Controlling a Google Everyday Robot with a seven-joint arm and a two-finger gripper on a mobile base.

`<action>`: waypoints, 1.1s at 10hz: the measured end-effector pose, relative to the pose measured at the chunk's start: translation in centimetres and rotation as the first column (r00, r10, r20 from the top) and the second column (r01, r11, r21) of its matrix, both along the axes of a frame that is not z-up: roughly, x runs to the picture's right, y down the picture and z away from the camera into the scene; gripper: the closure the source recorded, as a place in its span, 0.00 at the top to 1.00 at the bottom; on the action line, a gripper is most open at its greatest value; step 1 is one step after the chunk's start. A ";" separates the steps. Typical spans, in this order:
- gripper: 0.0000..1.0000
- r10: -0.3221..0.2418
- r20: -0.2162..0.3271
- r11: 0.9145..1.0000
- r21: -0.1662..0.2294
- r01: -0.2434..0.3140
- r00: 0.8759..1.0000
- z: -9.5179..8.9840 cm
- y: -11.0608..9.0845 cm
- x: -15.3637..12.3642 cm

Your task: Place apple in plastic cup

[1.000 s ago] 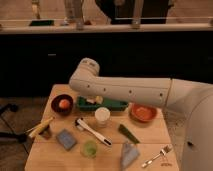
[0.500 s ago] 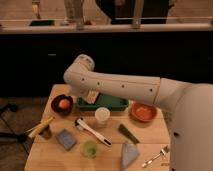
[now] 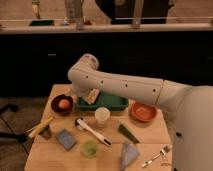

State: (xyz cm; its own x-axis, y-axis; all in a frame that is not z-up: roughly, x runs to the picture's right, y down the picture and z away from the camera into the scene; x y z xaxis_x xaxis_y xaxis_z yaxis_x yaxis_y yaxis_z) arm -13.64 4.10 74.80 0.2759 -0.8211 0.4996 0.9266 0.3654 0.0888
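The apple [image 3: 65,103], small and orange-red, lies in a dark bowl [image 3: 56,109] at the table's back left. The plastic cup [image 3: 90,148], short and translucent light green, stands upright near the front edge, left of centre. My white arm [image 3: 120,86] reaches in from the right, its elbow bent above the green tray [image 3: 112,103]. The gripper is hidden behind the arm, near the back left of the table, a little right of the apple's bowl. I see nothing carried by it.
A white cup [image 3: 102,116] stands in front of the tray and an orange bowl [image 3: 143,111] to the right. A white-handled brush [image 3: 92,131], blue sponge [image 3: 66,139], green object [image 3: 128,133], grey cloth [image 3: 129,152], fork [image 3: 156,156] and yellow stick [image 3: 40,127] lie around.
The arm's elbow has stayed in about the same place over the back of the table. The apple and the cups have not moved.
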 end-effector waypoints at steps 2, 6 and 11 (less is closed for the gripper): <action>0.80 -0.002 0.001 1.000 0.001 0.002 1.000 0.0 0.0 -0.1; 0.80 0.003 0.052 1.000 0.009 -0.003 0.999 2.1 -0.1 -3.1; 0.80 -0.026 0.132 0.999 -0.025 0.030 0.991 8.1 -0.4 -11.0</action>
